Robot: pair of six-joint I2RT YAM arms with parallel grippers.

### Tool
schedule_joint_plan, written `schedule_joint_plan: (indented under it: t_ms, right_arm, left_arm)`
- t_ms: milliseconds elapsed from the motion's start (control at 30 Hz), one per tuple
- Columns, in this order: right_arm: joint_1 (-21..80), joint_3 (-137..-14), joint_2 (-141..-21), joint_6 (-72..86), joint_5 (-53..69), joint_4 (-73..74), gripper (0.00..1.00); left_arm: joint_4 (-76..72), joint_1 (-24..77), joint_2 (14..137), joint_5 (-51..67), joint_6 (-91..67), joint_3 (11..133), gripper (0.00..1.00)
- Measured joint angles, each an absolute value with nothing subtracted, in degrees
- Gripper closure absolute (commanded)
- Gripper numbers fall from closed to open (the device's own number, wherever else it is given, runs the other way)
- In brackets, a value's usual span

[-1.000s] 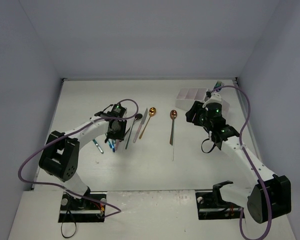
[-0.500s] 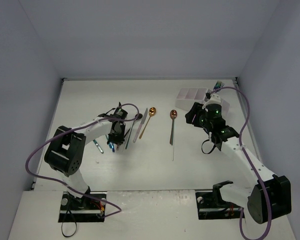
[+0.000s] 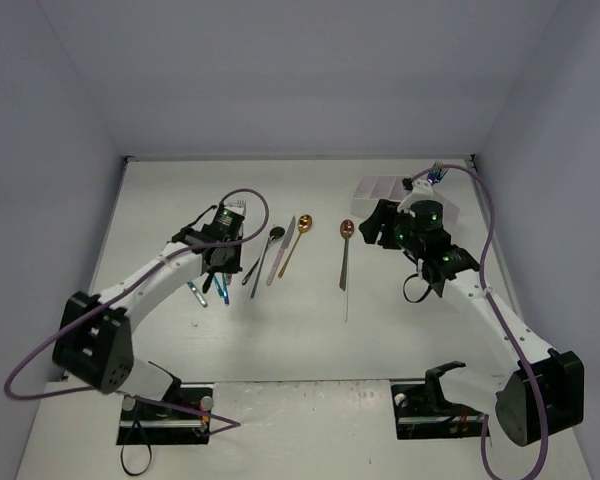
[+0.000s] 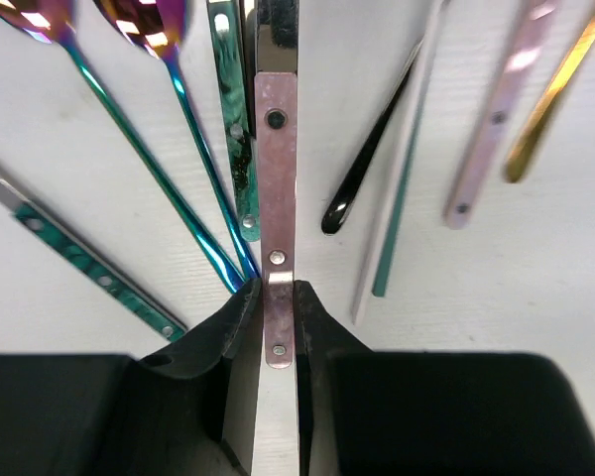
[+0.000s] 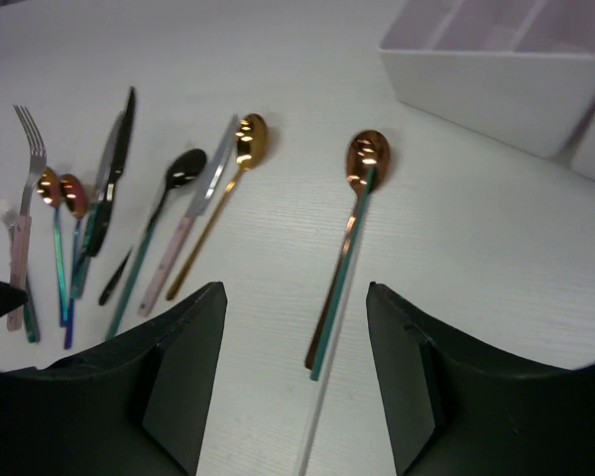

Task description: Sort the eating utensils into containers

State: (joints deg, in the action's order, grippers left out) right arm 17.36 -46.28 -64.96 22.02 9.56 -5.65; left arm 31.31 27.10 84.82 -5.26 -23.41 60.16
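Eating utensils point(image 3: 280, 252) lie fanned out on the white table point(image 3: 300, 340), left of centre. Some forks are in the containers point(image 3: 385, 187), which sit at the far right, partly covered by the right arm in the overhead view.

The left gripper point(image 4: 278, 297) is pinched shut on the pink riveted handle of a fork point(image 4: 277, 169), with both fingers point(image 4: 240, 322) pressing against the handle's sides. From the left wrist the fork's head is cut off by the top edge; the right wrist view and the overhead view show its tines. The fork is raised off the table.

Just beside it lie two iridescent spoons point(image 4: 144, 18) with blue-green handles and cropped bowls. With them are two green marbled handles point(image 4: 234, 129) whose heads are out of sight. A short black end point(image 4: 357, 178) lies near them, and what it belongs to is unclear.

Further right are a black knife point(image 5: 114, 159), a black spoon point(image 5: 183, 169), a pink-handled knife point(image 5: 193, 233) and a gold spoon point(image 5: 246, 139). A copper spoon point(image 5: 365, 159) lies apart from these, toward the containers. A teal strip runs along its handle, and it is unclear whether that is a separate stick. A pale stick point(image 5: 312, 431) runs on from it, blurred.

The right gripper point(image 5: 293, 317) hangs above the table, jaws wide, with nothing gripped. Only a corner of the containers appears in its view, and their insides are hidden.
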Motion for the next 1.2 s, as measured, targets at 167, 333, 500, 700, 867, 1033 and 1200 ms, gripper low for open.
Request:
schedule_joint_plan:
  t_ms: [167, 333, 500, 700, 867, 1033, 1200]
  right_arm:
    - [22.1, -53.9, -68.3, 21.8, 13.3, -6.4, 0.42]
    - [30.3, -61.7, -72.3, 21.3, 15.0, -6.4, 0.42]
    - [36.2, -67.1, -75.3, 20.9, 15.9, -6.9, 0.42]
    - [39.8, -70.1, -78.8, 20.8, 16.0, -7.6, 0.43]
    - [42.0, -70.8, -80.7, 20.8, 15.3, -7.7, 0.44]
    - [43.0, -71.6, -82.2, 20.8, 14.2, -8.1, 0.54]
    - [43.3, -71.7, -83.5, 20.8, 13.0, -9.1, 0.92]
  left_arm:
    - [26.9, 33.9, 71.9, -8.6, -20.1, 60.3, 1.00]
    - [19.6, 40.1, 63.3, -9.3, -18.0, 56.6, 1.00]
    - [15.7, 43.3, 59.0, -10.2, -17.0, 54.8, 1.00]
    - [12.4, 46.5, 58.6, -11.6, -16.8, 54.7, 1.00]
    - [10.5, 49.1, 59.9, -14.4, -16.8, 54.7, 1.00]
    - [8.7, 51.1, 61.6, -16.1, -16.8, 54.7, 1.00]
    - [7.8, 51.8, 62.6, -16.7, -16.8, 54.7, 1.00]
